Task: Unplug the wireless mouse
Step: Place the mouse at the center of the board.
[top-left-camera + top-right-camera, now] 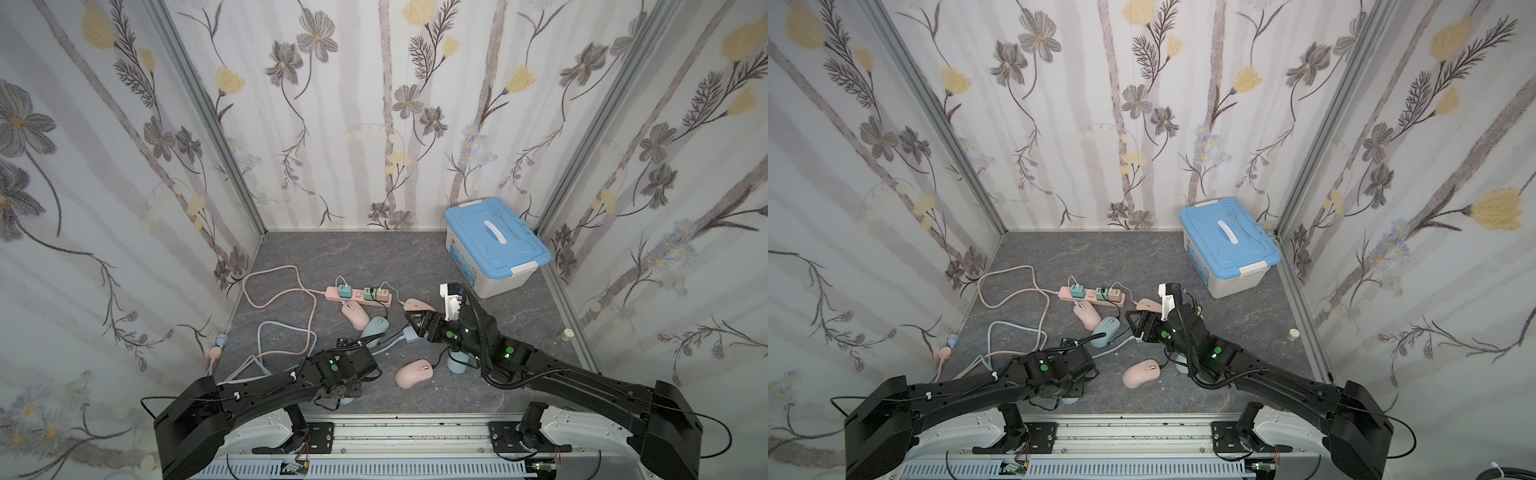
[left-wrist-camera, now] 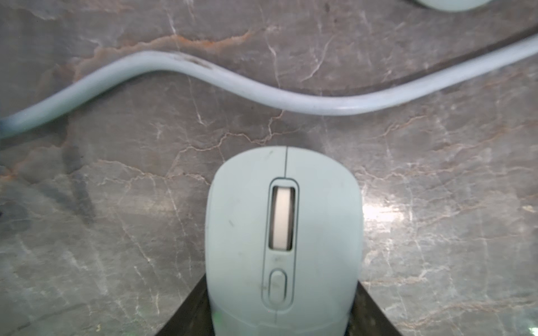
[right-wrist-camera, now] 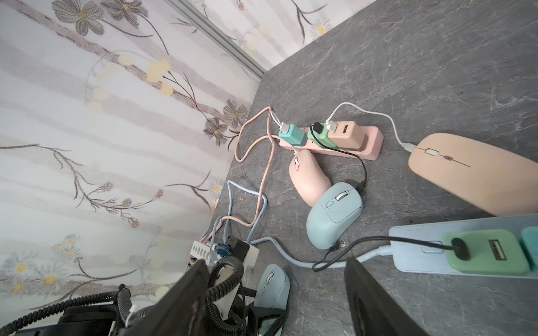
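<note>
My left claw [image 2: 279,314] grips the pale blue mouse [image 2: 247,232] at the front edge of the table [image 1: 374,257]; my right claw [image 3: 275,261] gapes empty by the loose black cable [image 3: 349,243], which I might snag withdrawing

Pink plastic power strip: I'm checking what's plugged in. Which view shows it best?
Right wrist view: the pink plastic power strip is largest, its teal charger, green charger and beige charger distinct. Both top views show it small; left wrist view misses it.
</note>
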`<action>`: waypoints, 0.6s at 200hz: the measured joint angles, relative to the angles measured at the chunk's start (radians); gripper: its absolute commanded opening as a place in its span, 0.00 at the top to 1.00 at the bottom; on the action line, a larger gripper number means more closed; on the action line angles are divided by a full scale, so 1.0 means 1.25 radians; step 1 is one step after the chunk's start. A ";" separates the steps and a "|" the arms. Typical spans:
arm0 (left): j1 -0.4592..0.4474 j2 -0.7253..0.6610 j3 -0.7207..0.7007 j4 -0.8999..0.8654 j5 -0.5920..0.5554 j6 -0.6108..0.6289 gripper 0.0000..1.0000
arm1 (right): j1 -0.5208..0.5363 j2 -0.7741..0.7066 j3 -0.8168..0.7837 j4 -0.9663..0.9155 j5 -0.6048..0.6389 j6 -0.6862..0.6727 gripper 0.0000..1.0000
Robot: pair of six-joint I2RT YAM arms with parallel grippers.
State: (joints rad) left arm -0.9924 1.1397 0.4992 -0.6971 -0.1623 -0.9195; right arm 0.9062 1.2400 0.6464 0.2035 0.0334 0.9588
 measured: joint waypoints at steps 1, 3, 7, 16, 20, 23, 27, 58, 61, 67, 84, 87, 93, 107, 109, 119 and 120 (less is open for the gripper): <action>0.000 0.000 0.000 0.000 0.000 0.000 0.67 | 0.000 -0.001 -0.001 0.000 0.000 0.000 0.25; 0.001 0.001 0.000 0.001 0.000 0.000 0.64 | -0.002 -0.003 -0.002 -0.002 0.001 0.000 0.25; 0.002 0.002 0.000 0.001 0.000 0.000 0.58 | -0.004 -0.009 -0.004 -0.003 0.003 0.000 0.25; 0.004 0.001 0.000 0.001 0.000 0.000 0.46 | -0.008 -0.018 -0.009 -0.011 0.007 0.000 0.25; 0.005 0.000 0.000 0.001 0.001 0.000 0.41 | -0.009 -0.023 -0.011 -0.014 0.008 0.000 0.25; 0.006 -0.002 0.000 0.001 0.002 0.000 0.38 | -0.009 -0.025 -0.012 -0.016 0.010 0.000 0.25; 0.008 -0.004 0.000 0.002 0.002 0.000 0.34 | -0.011 -0.029 -0.014 -0.020 0.013 0.000 0.25; 0.018 -0.032 -0.007 0.004 0.000 0.000 0.01 | -0.019 -0.046 -0.022 -0.023 0.018 0.000 0.25; 0.019 -0.035 -0.008 0.004 0.000 -0.001 0.00 | -0.020 -0.048 -0.023 -0.023 0.018 0.000 0.25; 0.021 -0.042 -0.008 0.004 -0.001 -0.001 0.00 | -0.021 -0.050 -0.024 -0.023 0.018 0.000 0.25; 0.025 -0.058 -0.009 0.001 -0.002 -0.003 0.00 | -0.023 -0.057 -0.028 -0.024 0.019 0.000 0.25; 0.026 -0.062 -0.009 0.000 -0.002 -0.003 0.00 | -0.023 -0.058 -0.028 -0.025 0.019 0.000 0.25; 0.027 -0.070 -0.009 -0.003 -0.002 -0.003 0.00 | -0.024 -0.059 -0.028 -0.025 0.019 0.000 0.25; 0.032 -0.092 -0.005 -0.014 -0.002 -0.003 0.00 | -0.024 -0.064 -0.028 -0.031 0.021 0.000 0.25; 0.032 -0.094 -0.004 -0.015 -0.002 -0.003 0.00 | -0.024 -0.065 -0.028 -0.032 0.021 0.000 0.25; 0.033 -0.113 0.010 -0.028 -0.007 -0.003 0.00 | -0.026 -0.070 -0.028 -0.035 0.022 0.000 0.25; 0.033 -0.114 0.011 -0.030 -0.007 -0.003 0.00 | -0.026 -0.071 -0.028 -0.036 0.023 0.000 0.25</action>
State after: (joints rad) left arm -0.9512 0.9966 0.5129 -0.7341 -0.1715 -0.9230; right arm 0.8742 1.1511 0.6109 0.1589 0.0620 0.9588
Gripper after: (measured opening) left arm 0.998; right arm 0.752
